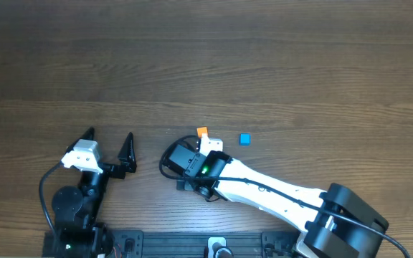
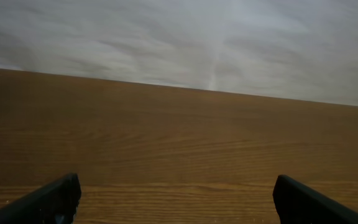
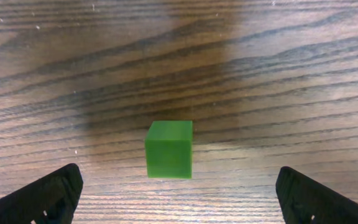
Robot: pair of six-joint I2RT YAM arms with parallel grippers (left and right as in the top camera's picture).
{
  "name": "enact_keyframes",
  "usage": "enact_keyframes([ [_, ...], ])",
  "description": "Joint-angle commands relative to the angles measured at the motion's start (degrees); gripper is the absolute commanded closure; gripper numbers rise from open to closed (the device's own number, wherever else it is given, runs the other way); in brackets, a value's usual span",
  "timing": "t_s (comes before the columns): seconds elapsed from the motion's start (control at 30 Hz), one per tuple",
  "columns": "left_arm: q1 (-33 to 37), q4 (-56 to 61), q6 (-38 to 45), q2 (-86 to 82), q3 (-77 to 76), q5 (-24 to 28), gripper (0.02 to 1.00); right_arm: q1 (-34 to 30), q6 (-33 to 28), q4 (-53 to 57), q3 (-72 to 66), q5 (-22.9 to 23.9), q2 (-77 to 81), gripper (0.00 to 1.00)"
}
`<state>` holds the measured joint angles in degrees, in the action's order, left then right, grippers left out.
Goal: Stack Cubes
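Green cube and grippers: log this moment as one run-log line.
right gripper: open, over green cube | left gripper: open, away from cubes | orange cube, blue cube: unstacked on table

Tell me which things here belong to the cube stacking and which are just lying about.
Job:
green cube
orange cube
blue cube
right gripper, open at the green cube

Not part of it:
table, just the surface
base rail
left gripper, open, away from the cubes

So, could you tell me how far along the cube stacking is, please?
Nothing is stacked yet: the orange cube and blue cube sit apart. In hand: the right arm's open fingers flank the green cube, ungrasped. All stacking remains.
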<state>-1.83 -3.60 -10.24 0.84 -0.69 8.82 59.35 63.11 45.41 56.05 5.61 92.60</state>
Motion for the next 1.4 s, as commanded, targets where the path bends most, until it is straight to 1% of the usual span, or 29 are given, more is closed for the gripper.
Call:
enact_keyframes([
  [0.03, -0.2, 0.0, 0.9, -0.5, 0.3, 0.1, 0.018, 0.7, 0.9, -0.1, 1.0, 1.7, 1.7, 0.007],
  [0.13, -0.2, 0.0, 0.9, -0.5, 0.3, 0.1, 0.018, 1.2, -1.5, -1.3, 1.0, 1.8, 2.6, 0.009],
  [0.27, -0.2, 0.0, 0.9, -0.5, 0.3, 0.1, 0.018, 1.6, -1.5, -1.9, 1.0, 2.4, 3.5, 0.007],
  [0.73, -0.2, 0.0, 0.9, -0.5, 0.3, 0.1, 0.018, 2.2, -3.0, -1.7, 1.0, 2.2, 4.4, 0.007],
  [1.0, -0.2, 0.0, 0.9, -0.5, 0.3, 0.1, 0.018, 2.2, -3.0, -1.7, 1.0, 1.7, 5.5, 0.027],
  [1.17, -0.2, 0.0, 0.9, -0.5, 0.3, 0.1, 0.018, 2.2, -2.9, -1.5, 1.0, 1.5, 5.8, 0.069],
  [1.33, -0.2, 0.0, 0.9, -0.5, 0.3, 0.1, 0.018, 2.2, -2.3, -1.5, 0.9, 1.5, 6.3, 0.134],
  [1.4, -0.2, 0.0, 0.9, -0.5, 0.3, 0.1, 0.018, 2.2, -2.3, -1.8, 0.9, 1.3, 6.6, 0.194],
])
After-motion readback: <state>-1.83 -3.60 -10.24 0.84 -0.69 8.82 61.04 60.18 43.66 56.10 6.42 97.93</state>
